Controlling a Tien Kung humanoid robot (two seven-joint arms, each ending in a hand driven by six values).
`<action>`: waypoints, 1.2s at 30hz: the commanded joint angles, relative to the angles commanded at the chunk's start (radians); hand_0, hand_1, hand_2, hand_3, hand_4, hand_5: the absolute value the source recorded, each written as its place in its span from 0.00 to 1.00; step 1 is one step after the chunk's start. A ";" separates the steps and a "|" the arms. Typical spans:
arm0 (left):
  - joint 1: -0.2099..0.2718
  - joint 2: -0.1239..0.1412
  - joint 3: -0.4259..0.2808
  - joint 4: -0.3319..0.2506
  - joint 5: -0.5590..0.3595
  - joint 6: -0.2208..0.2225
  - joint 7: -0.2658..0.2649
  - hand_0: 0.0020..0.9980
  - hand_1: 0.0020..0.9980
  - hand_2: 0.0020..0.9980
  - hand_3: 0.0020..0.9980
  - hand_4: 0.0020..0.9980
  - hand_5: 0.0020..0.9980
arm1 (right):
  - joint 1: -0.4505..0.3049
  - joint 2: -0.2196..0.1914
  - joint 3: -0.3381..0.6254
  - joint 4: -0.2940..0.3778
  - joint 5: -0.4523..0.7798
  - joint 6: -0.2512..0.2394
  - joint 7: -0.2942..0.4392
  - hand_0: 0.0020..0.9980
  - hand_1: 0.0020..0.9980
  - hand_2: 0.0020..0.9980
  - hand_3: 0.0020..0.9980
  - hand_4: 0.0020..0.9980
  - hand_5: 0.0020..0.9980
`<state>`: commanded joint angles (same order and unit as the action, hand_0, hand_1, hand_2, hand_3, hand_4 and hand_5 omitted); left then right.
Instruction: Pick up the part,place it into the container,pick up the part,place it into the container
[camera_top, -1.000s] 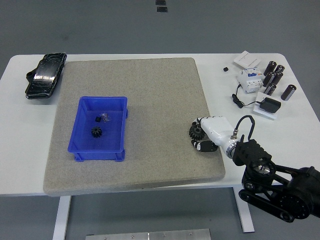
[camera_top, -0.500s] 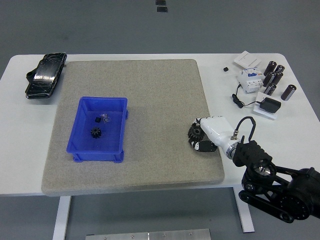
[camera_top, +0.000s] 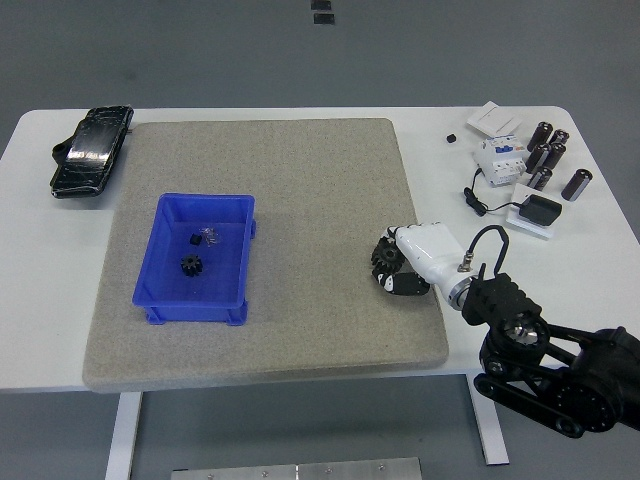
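one arm is working here: the right hand (camera_top: 418, 262), white-shelled on a black arm coming in from the lower right corner, is lying low over the right edge of the grey mat (camera_top: 290, 180). its fingers (camera_top: 400, 285) are curling around a black gear-like part (camera_top: 384, 262), which is sitting under and against the palm's left side, teeth showing past the hand. whether the part is lifting off the mat or resting on it is not clear from this angle. the hand is lying flat and sideways, likely because the part is low and toothed, so wrapping it from above and the side is giving the firmest hold.

the blue container (camera_top: 197, 258) is sitting well apart, on the mat's left half, open side up so parts can be dropped in from above. it is already holding a small black gear (camera_top: 190, 264) near its middle and a smaller black piece with something clear just beyond it. so one part seems delivered and this looks like the second pick, roughly the third of four steps.

the left hand is not showing. along the table (camera_top: 600, 260), off the mat, a black wrapped bundle (camera_top: 90, 150) is lying at the far left, and a cluster of dark cylinders (camera_top: 552, 158), white electrical boxes and a cabled adapter is sitting at the far right, clear of the path across the mat.
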<state>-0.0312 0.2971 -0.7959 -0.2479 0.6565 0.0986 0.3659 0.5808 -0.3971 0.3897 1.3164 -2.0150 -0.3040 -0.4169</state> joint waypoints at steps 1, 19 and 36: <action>0.000 0.000 -0.001 0.000 0.001 0.000 0.000 0.68 0.66 0.63 0.57 0.68 0.28 | 0.009 0.006 -0.002 0.004 0.000 0.000 -0.001 0.32 0.48 0.44 0.65 0.49 0.07; -0.006 0.008 -0.019 -0.004 0.030 -0.002 0.015 0.68 0.66 0.63 0.57 0.69 0.29 | 0.265 0.302 -0.172 -0.029 0.041 0.000 0.012 0.31 0.49 0.46 0.66 0.46 0.14; -0.015 0.008 -0.029 -0.007 0.051 -0.005 0.023 0.68 0.66 0.63 0.57 0.69 0.29 | 0.338 0.397 -0.262 -0.160 0.079 -0.003 0.012 0.86 0.91 0.90 0.82 0.67 0.44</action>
<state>-0.0461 0.3049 -0.8248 -0.2548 0.7079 0.0938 0.3889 0.9192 0.0000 0.1280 1.1566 -1.9365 -0.3069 -0.4050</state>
